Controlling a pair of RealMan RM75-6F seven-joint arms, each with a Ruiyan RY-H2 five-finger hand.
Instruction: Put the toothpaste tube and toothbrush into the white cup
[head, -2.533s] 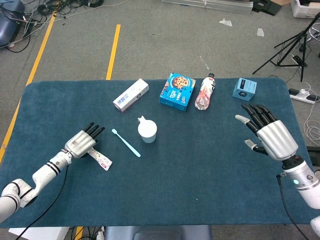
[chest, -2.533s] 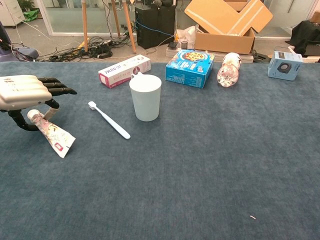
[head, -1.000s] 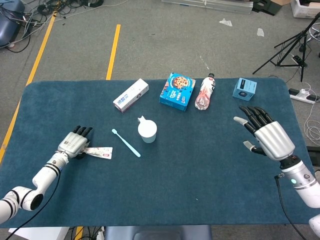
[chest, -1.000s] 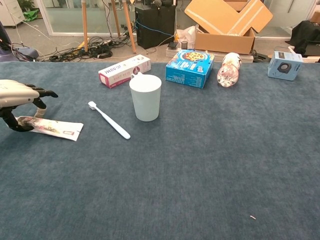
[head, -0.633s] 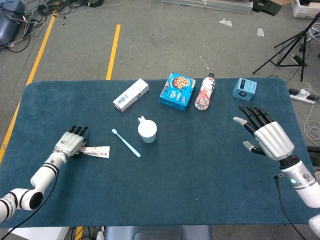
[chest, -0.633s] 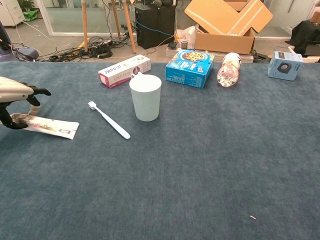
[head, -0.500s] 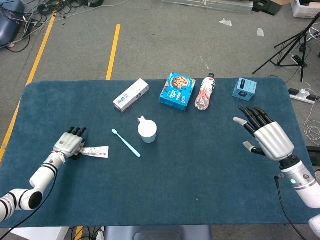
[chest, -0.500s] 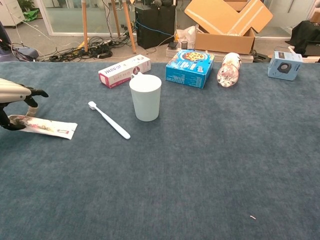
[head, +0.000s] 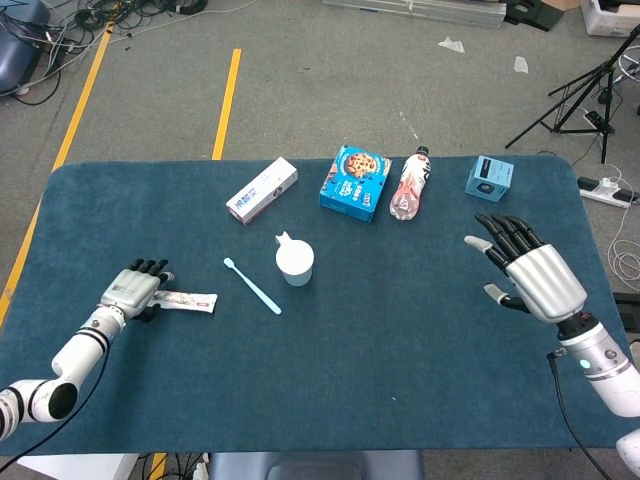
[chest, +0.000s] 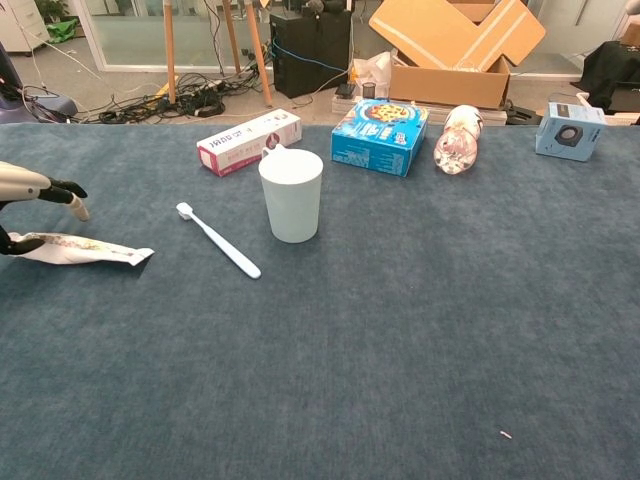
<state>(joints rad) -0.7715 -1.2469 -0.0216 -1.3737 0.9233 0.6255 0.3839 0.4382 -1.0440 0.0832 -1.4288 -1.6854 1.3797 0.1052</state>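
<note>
Toothpaste tube (head: 188, 299) lies flat on the bench (head: 400, 380) out at 9 o'clock from the white cup (head: 295, 262), well apart from it, crimped end pointing toward the cup and cap end tucked under the left hand (head: 128, 292). Chest view shows the left fingers (chest: 68, 190) over the cap end with the thumb below it, but the hand is open around it, not pinching it, and is half out of frame. Grabbing the cap end makes sense: the flat tail can then lead into the cup mouth. Toothbrush (head: 252, 285) lies untouched between tube and cup, just off the cup at about 8 o'clock, angled with head up-left; neither item is in the cup yet. Cup stands upright mid-bench, mouth open, reachable by either arm. Right hand (head: 528, 270) hovers far out at 3 o'clock, fingers spread apart, holding nothing; likely parked clear while the left works. Back row, out of the way: white carton (head: 262, 189) at 11, blue snack box (head: 355, 182) at 1, bottle (head: 410, 184) lying on its side past it, small blue box (head: 489, 177) at 2. Risk as I see it: the soft tube sags when lifted by one end, so the tail may catch on the cup rim.
</note>
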